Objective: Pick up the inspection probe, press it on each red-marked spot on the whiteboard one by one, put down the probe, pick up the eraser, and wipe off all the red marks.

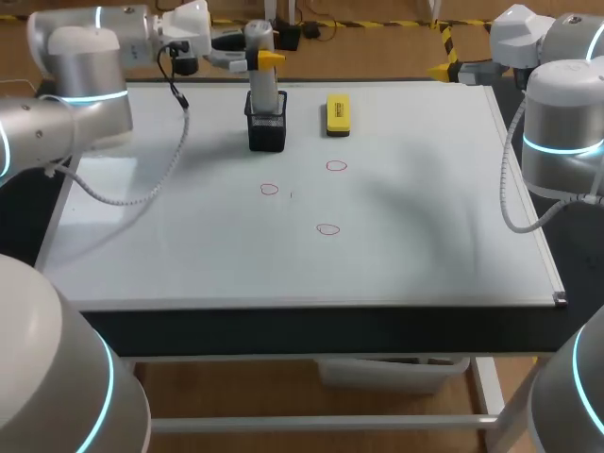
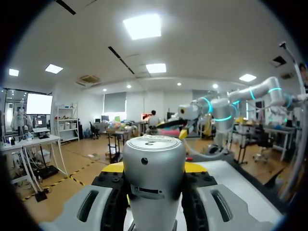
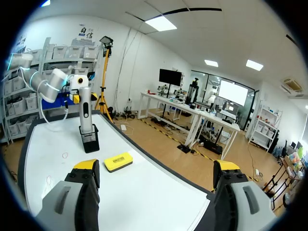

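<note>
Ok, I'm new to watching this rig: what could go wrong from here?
The left pincer sits at the probe, which stands in the holder; a skewed lift might drag or tip the holder. The eraser lies near it and could get knocked.

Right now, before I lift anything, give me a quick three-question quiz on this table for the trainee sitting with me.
1. True or false: the inspection probe stands upright in the black holder.
2. How many red marks are drawn on the whiteboard?
3. Which gripper has the probe's top between its fingers? A) left gripper B) the right one C) neither

Key: 1 true; 2 three; 3 A.
</note>
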Motion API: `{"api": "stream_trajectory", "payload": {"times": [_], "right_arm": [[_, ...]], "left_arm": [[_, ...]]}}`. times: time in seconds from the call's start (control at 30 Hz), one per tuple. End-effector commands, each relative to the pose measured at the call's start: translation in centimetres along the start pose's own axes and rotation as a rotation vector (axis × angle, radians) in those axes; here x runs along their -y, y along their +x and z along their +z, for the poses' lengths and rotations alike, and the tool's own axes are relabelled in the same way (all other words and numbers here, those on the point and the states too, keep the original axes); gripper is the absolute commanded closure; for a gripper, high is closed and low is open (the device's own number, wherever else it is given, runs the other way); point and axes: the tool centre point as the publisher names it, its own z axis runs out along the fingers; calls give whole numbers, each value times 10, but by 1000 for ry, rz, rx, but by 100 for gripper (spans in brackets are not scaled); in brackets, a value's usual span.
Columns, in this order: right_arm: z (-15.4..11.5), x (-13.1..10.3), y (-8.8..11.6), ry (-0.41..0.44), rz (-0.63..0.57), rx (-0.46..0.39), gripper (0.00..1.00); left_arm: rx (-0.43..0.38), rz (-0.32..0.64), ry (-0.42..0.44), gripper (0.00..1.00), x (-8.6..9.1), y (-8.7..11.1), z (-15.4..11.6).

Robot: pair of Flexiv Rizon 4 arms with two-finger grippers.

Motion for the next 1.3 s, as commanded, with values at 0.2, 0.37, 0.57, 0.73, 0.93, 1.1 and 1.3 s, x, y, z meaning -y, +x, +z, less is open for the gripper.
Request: {"api": "stream_trajectory", "payload": {"times": [0.2, 0.37, 0.57, 0.73, 0.93, 1.1, 1.3], "right_arm": [[0, 0, 0, 0, 0, -1, 0], [0, 0, 0, 0, 0, -1, 0], [0, 0, 0, 0, 0, -1, 0], [0, 0, 0, 0, 0, -1, 0], [0, 0, 0, 0, 0, -1, 0], [0, 0, 0, 0, 0, -1, 0], [0, 0, 0, 0, 0, -1, 0]], "left_arm": [[17, 21, -8, 100, 19, 7, -4], [19, 31, 3, 100, 30, 10, -7], [41, 48, 13, 100, 43, 13, -17], [61, 60, 12, 100, 46, 16, -33], [112, 75, -1, 100, 43, 20, -60], [159, 94, -19, 100, 39, 24, -83], [208, 94, -28, 100, 29, 26, -109]]}}
